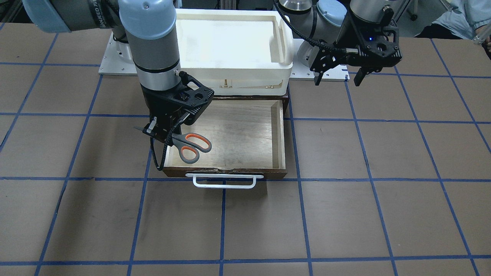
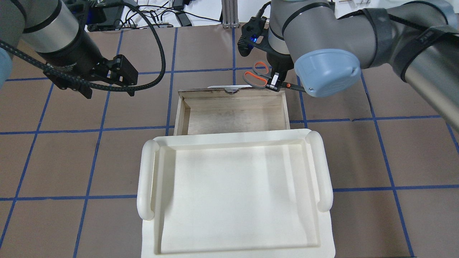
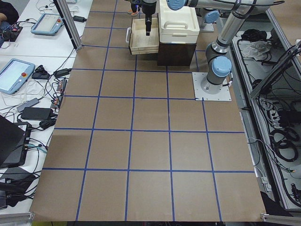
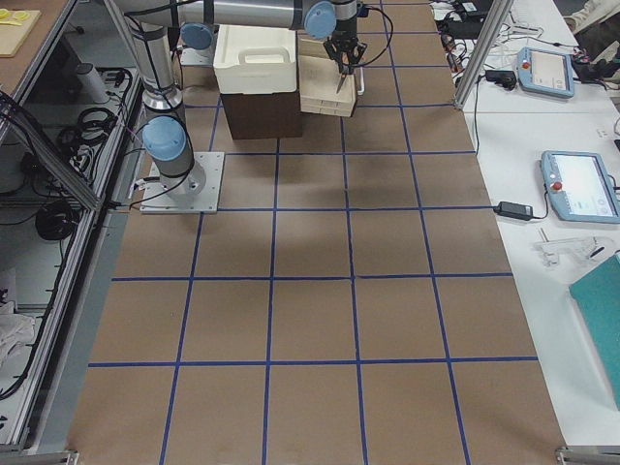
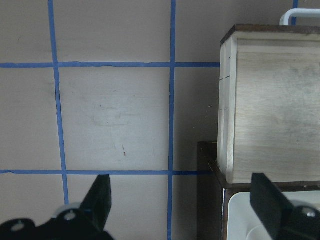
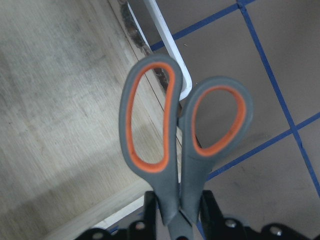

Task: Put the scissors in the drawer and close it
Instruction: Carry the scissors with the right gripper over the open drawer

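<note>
My right gripper (image 1: pixel 159 132) is shut on the scissors (image 1: pixel 191 147), clamping them just past the grey, orange-lined loops. It holds them in the air above the front corner of the open drawer (image 1: pixel 230 130) on the robot's right side. In the right wrist view one loop of the scissors (image 6: pixel 172 135) hangs over the drawer's plywood floor (image 6: pixel 55 100). The other loop is over the white bar handle (image 6: pixel 167 55) and the table. The blade tip points away from the drawer. My left gripper (image 1: pixel 338 80) hovers open and empty over the table, apart from the drawer (image 5: pixel 272 110).
A white plastic bin (image 2: pixel 233 193) sits on top of the dark cabinet, behind the pulled-out drawer (image 2: pixel 233 114). The brown table carries a grid of blue tape lines. A person's sleeve (image 1: pixel 460 15) shows at the table's far corner.
</note>
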